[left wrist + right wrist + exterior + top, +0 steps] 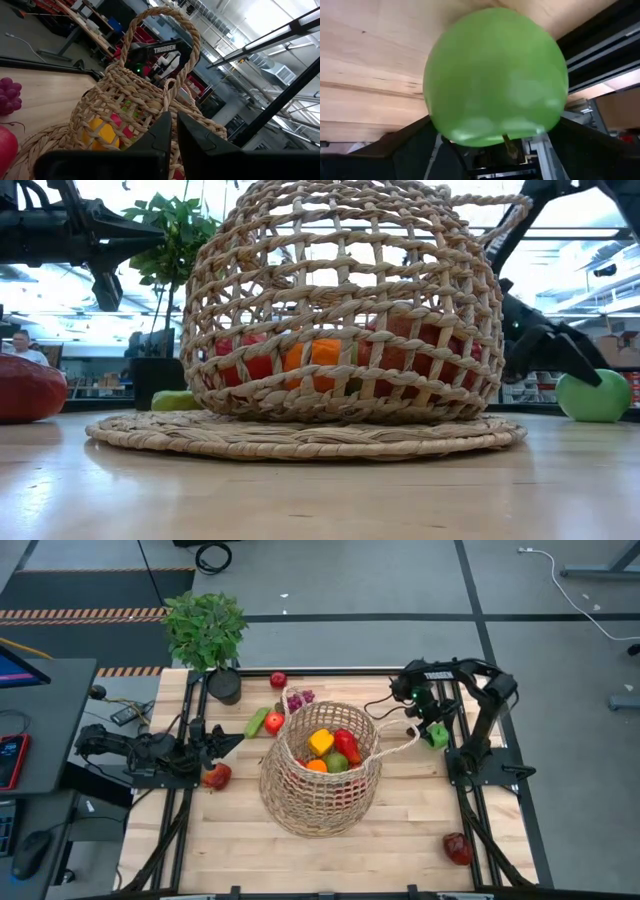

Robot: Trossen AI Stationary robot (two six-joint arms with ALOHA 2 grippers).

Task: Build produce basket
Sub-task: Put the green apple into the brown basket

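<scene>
The tan wicker basket (pixel 320 775) stands mid-table on its flat round base (pixel 300 435), holding a yellow pepper (pixel 321 742), a red pepper (pixel 347 745), an orange (pixel 317 766) and a green fruit (pixel 337 762). A green apple (pixel 437 735) rests on the table right of the basket, by the frame rail. My right gripper (pixel 428 725) slants down over it, open; the apple (pixel 495 75) fills the space between its fingers, and no touch shows. My left gripper (pixel 215 740) hovers shut left of the basket (pixel 125 100), holding nothing.
Loose produce lies around: a red apple (pixel 278 680), purple grapes (pixel 300 697), a cucumber (pixel 257 722), a red fruit (pixel 274 722), another (pixel 216 777) and a dark red one (pixel 458 848). A potted plant (pixel 205 630) stands far left. One basket handle (pixel 400 748) points at the right gripper.
</scene>
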